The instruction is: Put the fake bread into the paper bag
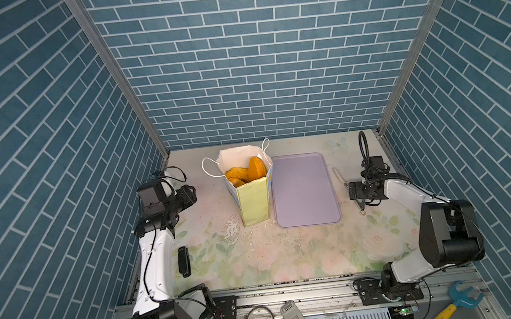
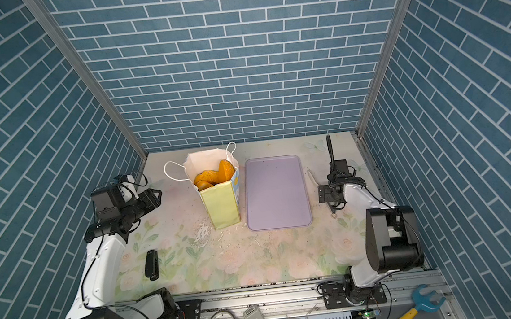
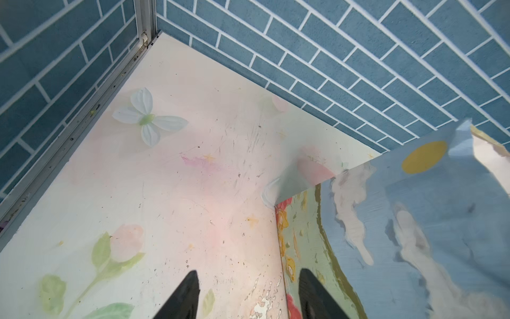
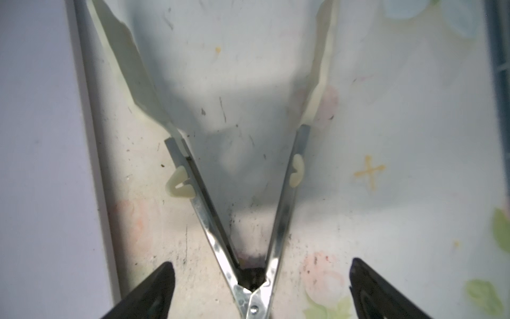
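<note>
The paper bag point(image 1: 254, 202) point(image 2: 220, 209) stands upright in the middle of the table, and its painted side point(image 3: 414, 234) fills part of the left wrist view. Glossy orange fake bread point(image 1: 250, 170) point(image 2: 217, 174) fills its open top. My left gripper point(image 1: 191, 194) point(image 2: 156, 196) point(image 3: 248, 295) hangs left of the bag, open, with nothing between its fingers. My right gripper point(image 1: 353, 192) point(image 2: 324, 195) point(image 4: 262, 263) is open, right of the lilac tray. Metal tongs point(image 4: 209, 221) point(image 1: 337, 172) lie spread on the table between its jaws, untouched by them.
The flat lilac tray point(image 1: 304, 190) point(image 2: 275, 193) point(image 4: 36, 138) lies bare beside the bag. A small black object point(image 1: 183, 261) rests on the table near the left arm. A blue and yellow toy wrench point(image 1: 457, 304) lies on the front rail. Blue brick walls close in three sides.
</note>
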